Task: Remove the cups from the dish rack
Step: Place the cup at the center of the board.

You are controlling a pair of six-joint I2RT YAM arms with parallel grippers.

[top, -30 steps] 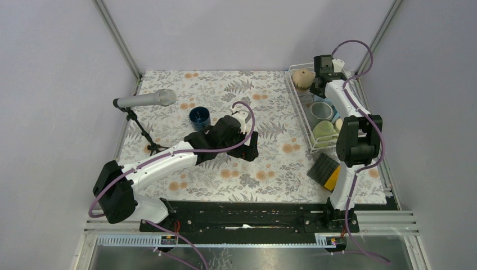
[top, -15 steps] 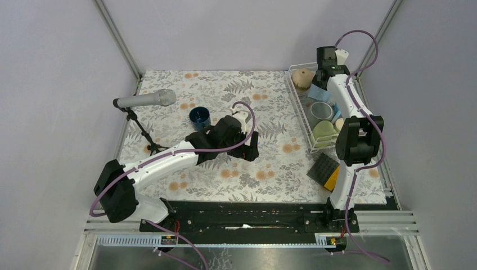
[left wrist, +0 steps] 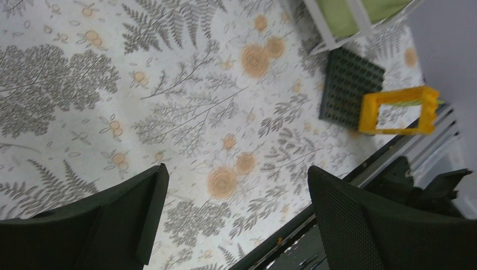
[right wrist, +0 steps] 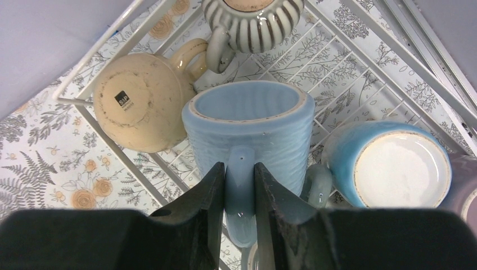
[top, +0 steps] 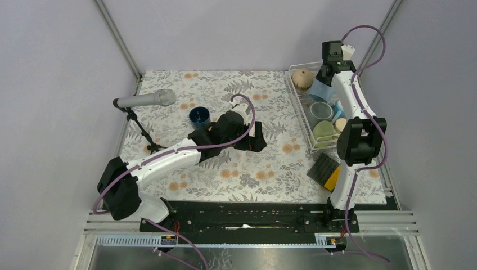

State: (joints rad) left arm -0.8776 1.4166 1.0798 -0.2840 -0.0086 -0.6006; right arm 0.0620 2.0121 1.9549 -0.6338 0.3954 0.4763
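Note:
The white wire dish rack (top: 298, 107) stands at the table's far right. My right gripper (right wrist: 240, 179) is shut on the handle of a light blue mug (right wrist: 250, 132) and holds it lifted above the rack; the mug also shows in the top view (top: 322, 90). Under it in the rack lie a tan mug (right wrist: 143, 109), a grey-and-white striped mug (right wrist: 253, 22) and another blue mug (right wrist: 394, 163). A green mug (top: 322, 132) and a metallic grey mug (top: 321, 110) sit lower in the rack. A dark blue mug (top: 199, 117) stands on the table. My left gripper (left wrist: 236, 194) is open and empty over the table's middle.
A microphone on a small tripod (top: 147, 102) stands at the left. A black-and-orange square pad (top: 325, 170) lies near the rack's front corner, also in the left wrist view (left wrist: 371, 98). The table's near edge rail (left wrist: 315, 225) runs below my left gripper.
My right gripper has lifted the light blue mug up and back out of the rack. My left gripper has swung a little toward the far side of the table.

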